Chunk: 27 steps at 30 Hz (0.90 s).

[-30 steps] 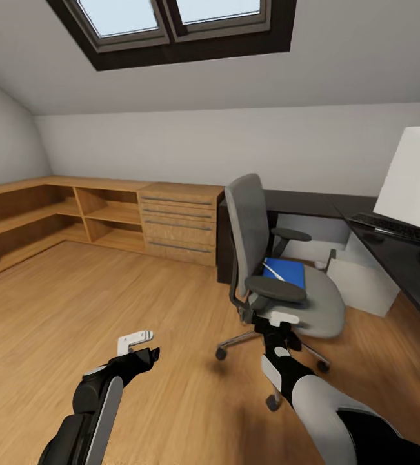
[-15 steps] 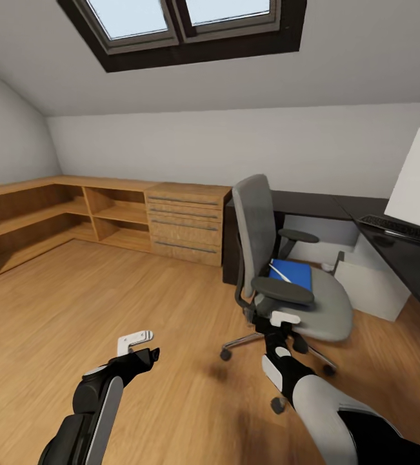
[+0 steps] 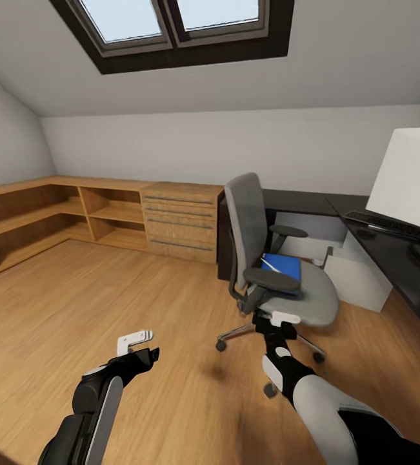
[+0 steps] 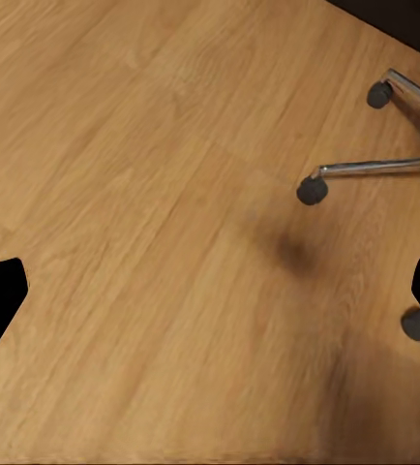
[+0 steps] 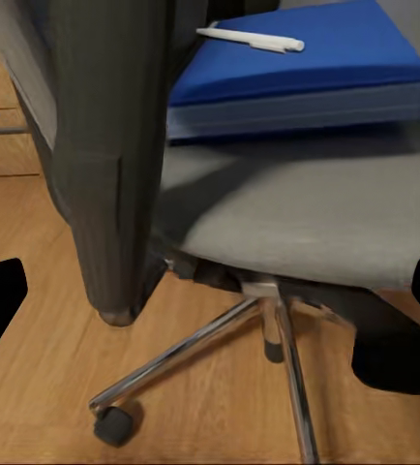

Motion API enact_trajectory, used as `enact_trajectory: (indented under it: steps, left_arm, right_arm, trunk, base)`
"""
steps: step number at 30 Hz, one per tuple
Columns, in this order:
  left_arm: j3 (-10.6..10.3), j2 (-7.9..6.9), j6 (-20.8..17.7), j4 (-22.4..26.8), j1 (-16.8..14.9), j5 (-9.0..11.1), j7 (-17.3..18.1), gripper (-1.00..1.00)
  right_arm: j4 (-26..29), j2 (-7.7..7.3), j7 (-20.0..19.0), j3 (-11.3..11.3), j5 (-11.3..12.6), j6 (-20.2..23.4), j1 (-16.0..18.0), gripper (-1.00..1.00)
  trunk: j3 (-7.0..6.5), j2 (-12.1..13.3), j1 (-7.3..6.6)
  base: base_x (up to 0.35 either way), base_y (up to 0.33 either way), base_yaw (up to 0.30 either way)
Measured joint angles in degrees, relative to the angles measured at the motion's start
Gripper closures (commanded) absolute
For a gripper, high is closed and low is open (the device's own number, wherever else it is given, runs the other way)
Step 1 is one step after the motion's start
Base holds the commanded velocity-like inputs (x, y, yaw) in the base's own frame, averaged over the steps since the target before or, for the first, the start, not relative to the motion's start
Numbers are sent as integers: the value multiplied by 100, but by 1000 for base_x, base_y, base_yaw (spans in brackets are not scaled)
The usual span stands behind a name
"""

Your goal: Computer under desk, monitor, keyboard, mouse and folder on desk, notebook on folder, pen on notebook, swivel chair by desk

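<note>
The swivel chair [image 3: 255,239] stands on the wooden floor, its grey back to the left. On its seat lies the blue folder [image 3: 282,265] [image 5: 307,58] with a white pen [image 5: 252,40] on top; I cannot tell the notebook apart from it. My right gripper [image 3: 283,318] [image 5: 210,291] is open, low beside the seat and close to the chair's black armrest [image 3: 271,279]. Out over bare floor, my left gripper [image 3: 135,340] [image 4: 210,291] is also open and empty. The monitor [image 3: 406,177] shows its white screen on the black desk [image 3: 397,261], with the keyboard [image 3: 393,226] in front. The computer [image 3: 359,279] sits under the desk.
A light wooden chest of drawers [image 3: 180,223] and low open shelves [image 3: 48,219] line the far wall to the left. The chair's chrome star base [image 4: 384,167] [image 5: 268,339] with castors spreads over the floor. A skylight is overhead.
The whole view has swung slightly, so more of the monitor shows at the right. Both arms hold the same pose, and both grippers stay open.
</note>
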<state>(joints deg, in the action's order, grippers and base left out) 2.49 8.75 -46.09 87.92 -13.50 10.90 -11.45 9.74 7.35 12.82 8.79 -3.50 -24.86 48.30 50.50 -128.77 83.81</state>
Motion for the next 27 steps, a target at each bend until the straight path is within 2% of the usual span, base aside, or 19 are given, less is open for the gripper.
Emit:
enact_trajectory:
  steps: [4,6,7,9,10,11,15,19,22,27]
  left_arm:
    - [0,0,0,0,0,0,0,-100]
    - [3,0,0,0,0,0,0,-100]
    - [2,0,0,1,0,0,0,-100]
    - [2,0,0,0,0,0,0,-100]
    - [3,0,0,1,0,0,0,-100]
    - [5,0,0,0,0,0,0,-100]
    - [8,0,0,0,0,0,0,-100]
    - [8,0,0,0,0,-1,0,-100]
    - [8,0,0,-2,-1,-1,0,-100]
    - [8,-4,0,-2,-1,-1,0,-100]
  right_arm:
    - [-2,-25,5,17,27,38,0,-100]
    - [-2,-153,2,126,147,76,0,-100]
    - [-3,-248,-1,262,303,109,0,-100]
    - [-2,-390,-61,619,760,238,1,-100]
    - [4,-459,-209,855,1219,372,1,-100]
    - [10,-480,-299,910,1411,407,1,-100]
    - [22,-506,-421,991,1664,432,2,-100]
    - [35,-515,-457,1024,1753,441,1,-100]
    - [38,-551,-461,1037,1832,446,1,-100]
    - [31,-672,-481,1041,2182,455,1,-100]
  trunk:
    - [0,0,-2]
    - [0,0,-3]
    - [0,0,-3]
    - [0,0,-3]
    - [0,0,-3]
    - [0,0,-3]
    - [0,0,-3]
    - [0,0,-3]
    - [0,0,-3]
    - [0,0,-3]
  base:
    - [-100,0,0]
    - [-29,0,0]
    - [-14,0,0]
    - [-6,0,0]
    - [-2,0,0]
    - [-2,0,0]
    - [0,0,0]
    - [0,0,-44]
    - [0,0,-203]
    - [0,0,-273]
